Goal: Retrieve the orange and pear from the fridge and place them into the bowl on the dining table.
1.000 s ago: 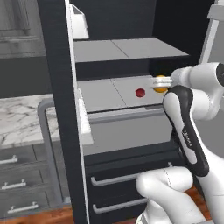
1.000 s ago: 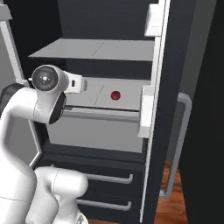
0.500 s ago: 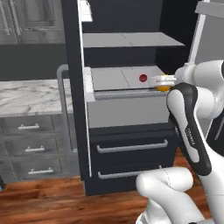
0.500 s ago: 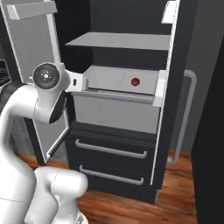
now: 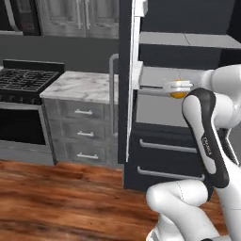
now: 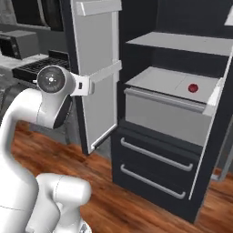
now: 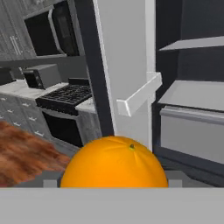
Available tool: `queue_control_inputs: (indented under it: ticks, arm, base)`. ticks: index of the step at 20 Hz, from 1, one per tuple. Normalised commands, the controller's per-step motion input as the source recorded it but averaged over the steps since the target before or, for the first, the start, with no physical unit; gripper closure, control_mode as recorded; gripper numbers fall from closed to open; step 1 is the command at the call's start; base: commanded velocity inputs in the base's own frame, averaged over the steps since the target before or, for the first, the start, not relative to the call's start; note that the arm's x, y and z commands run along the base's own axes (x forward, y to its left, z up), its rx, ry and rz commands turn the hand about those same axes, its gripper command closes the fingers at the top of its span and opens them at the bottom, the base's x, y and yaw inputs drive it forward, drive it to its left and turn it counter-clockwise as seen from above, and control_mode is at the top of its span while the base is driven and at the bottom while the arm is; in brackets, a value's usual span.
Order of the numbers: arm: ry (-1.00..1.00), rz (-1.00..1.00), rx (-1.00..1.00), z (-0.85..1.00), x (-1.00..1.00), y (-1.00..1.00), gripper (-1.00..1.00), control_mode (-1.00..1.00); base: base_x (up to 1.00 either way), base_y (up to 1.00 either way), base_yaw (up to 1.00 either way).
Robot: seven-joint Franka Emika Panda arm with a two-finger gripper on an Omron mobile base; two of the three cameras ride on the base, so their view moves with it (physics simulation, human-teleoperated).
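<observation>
My gripper is shut on the orange, a smooth bright-orange ball held out at about the height of the fridge's middle shelf. In the hand view the orange sits low in the middle, right in front of the camera, and covers most of the gripper. The fridge stands open, its black left door swung out towards me. From the right base view the hand hangs left of the fridge. The bowl and the dining table are out of view.
The small red round pear lies on the light-grey shelf. Left of the fridge are a marble counter over grey drawers and a black stove. A toaster and a microwave stand further left. The floor is wood.
The whole scene has shifted: the base has backed off and turned left, so the fridge now sits to the right and the stove has come into view. The orange stays in the gripper.
</observation>
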Motion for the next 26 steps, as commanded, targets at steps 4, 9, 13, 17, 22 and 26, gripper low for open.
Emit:
queue_control_inputs:
  ticks: [4, 9, 13, 17, 22, 26]
  arm:
    - [0.00, 0.00, 0.00, 0.00, 0.00, 0.00, 1.00, 1.00]
    - [0.00, 0.00, 0.00, 0.00, 0.00, 0.00, 1.00, 1.00]
    - [0.00, 0.00, 0.00, 0.00, 0.00, 0.00, 1.00, 1.00]
    - [0.00, 0.00, 0.00, 0.00, 0.00, 0.00, 1.00, 1.00]
    - [0.00, 0.00, 0.00, 0.00, 0.00, 0.00, 1.00, 1.00]
    - [0.00, 0.00, 0.00, 0.00, 0.00, 0.00, 1.00, 1.00]
  base:
    - [-0.36, 0.21, 0.59]
    - [-0.07, 0.34, 0.62]
    - [0.02, 0.52, 0.62]
    - [0.21, 0.49, 0.57]
    - [0.36, 0.38, 0.48]
    - [0.40, 0.22, 0.41]
